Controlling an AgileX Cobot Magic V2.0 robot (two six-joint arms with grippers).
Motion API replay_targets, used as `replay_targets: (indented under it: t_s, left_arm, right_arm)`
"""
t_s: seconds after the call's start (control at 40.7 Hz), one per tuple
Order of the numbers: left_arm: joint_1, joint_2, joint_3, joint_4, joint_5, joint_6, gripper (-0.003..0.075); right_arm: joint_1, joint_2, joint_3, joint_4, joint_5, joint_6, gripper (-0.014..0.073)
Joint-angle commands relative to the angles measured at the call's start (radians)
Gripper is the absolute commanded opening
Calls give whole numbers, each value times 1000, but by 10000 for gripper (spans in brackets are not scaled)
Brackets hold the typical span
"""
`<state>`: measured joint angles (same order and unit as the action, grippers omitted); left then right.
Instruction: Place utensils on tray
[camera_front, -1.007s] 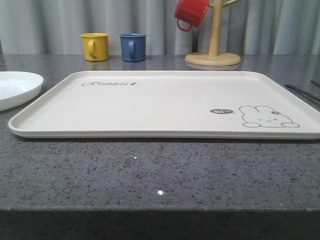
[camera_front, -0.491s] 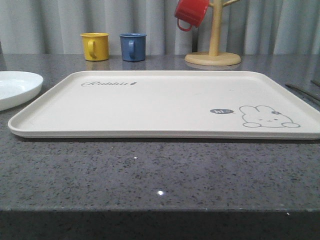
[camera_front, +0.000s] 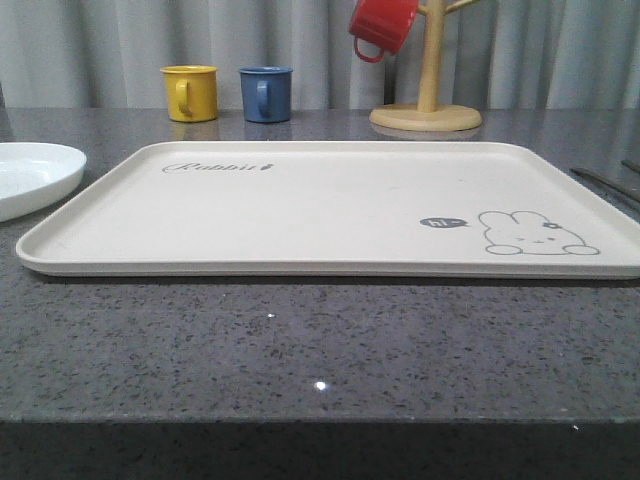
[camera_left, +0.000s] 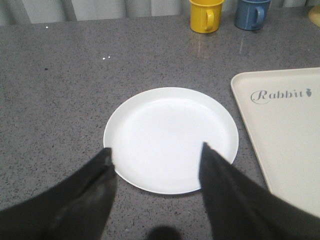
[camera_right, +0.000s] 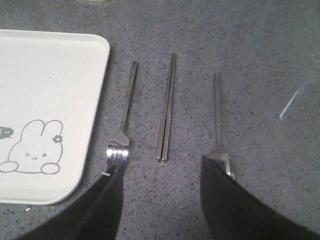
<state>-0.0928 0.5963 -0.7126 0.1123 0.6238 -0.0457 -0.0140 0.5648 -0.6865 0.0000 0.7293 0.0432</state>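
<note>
The cream tray (camera_front: 330, 200) with "Rabbit" lettering and a bunny drawing lies bare in the middle of the table. The white plate (camera_front: 30, 175) rests on the counter to its left. In the left wrist view my left gripper (camera_left: 156, 152) hovers open over the near rim of the plate (camera_left: 170, 137), holding nothing. To the tray's right lie a fork (camera_right: 125, 112), a pair of chopsticks (camera_right: 167, 107) and a spoon (camera_right: 220, 125), side by side. My right gripper (camera_right: 160, 167) is open above their near ends; its fingers partly hide the fork's tines and the spoon's bowl.
A yellow mug (camera_front: 190, 92) and a blue mug (camera_front: 266, 94) stand behind the tray. A wooden mug tree (camera_front: 427, 90) with a red mug (camera_front: 380, 27) hanging on it stands at the back right. The speckled grey counter's edge runs along the front.
</note>
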Motion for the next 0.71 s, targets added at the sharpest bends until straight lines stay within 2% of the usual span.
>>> replay_targets:
  t_s: [0.0,0.049,0.074,0.27,0.368,0.442,0.565,0.688]
  left_arm:
    - [1,33,-38,10,-41,-10,528]
    - [1,56,-52,11,7,-10,524]
    - [1,75,-65,14,30,-10,524]
    - [1,344,-223,88,331,-10,524]
    - [50,477,-284,124,364,-8,524]
    - [145,550,-319,19,324,71,524]
    - [328,650,-364,-321,273,302,524]
    - [437,745,-391,-555,229,445,524]
  right_arm:
    - [-3,12,-33,0,-65,0,424]
    - [-3,12,-33,0,-65,0,424]
    - [-3,12,-33,0,-65,0,377]
    - [-3,12,-33,0,-65,0,377]
    - [-3,12,-33,0,-65,0,377]
    - [-3,12,-33,0,-65,0,377]
    - [-3,12,-33,0,-65,0,377]
    - [-3,12,-33,0,-65,0,377]
